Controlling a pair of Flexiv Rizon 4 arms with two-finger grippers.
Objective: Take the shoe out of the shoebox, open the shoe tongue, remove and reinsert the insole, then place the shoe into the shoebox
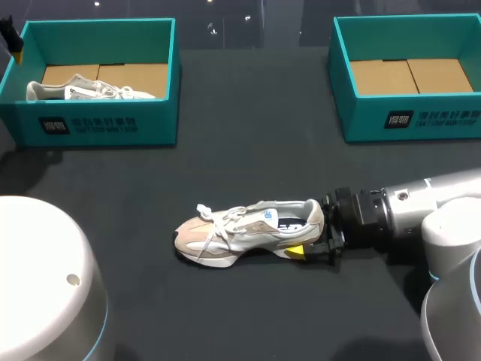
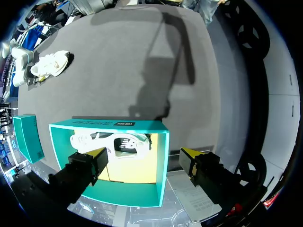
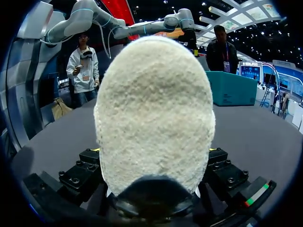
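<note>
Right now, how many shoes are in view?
2. One white-and-beige sneaker lies on the black table, its heel in the right gripper. One white sneaker lies inside the left teal cardboard shoebox. None seems hidden.

Below the left gripper [image 2: 143,155] you see a teal shoebox [image 2: 109,125], and in it a white shoe [image 2: 113,142] near the wall ahead of the gripper (the cardboard floor shows beside the shoe). The fingers stand wide apart and hold nothing: one yellow tip is over the inside of the box, the other outside it. Another teal box [image 2: 26,142] stands about a box's width away. Far across the dark table [image 2: 118,56] lies a second shoe [image 2: 51,64], with the right arm [image 2: 21,56] at one end of it.
</note>
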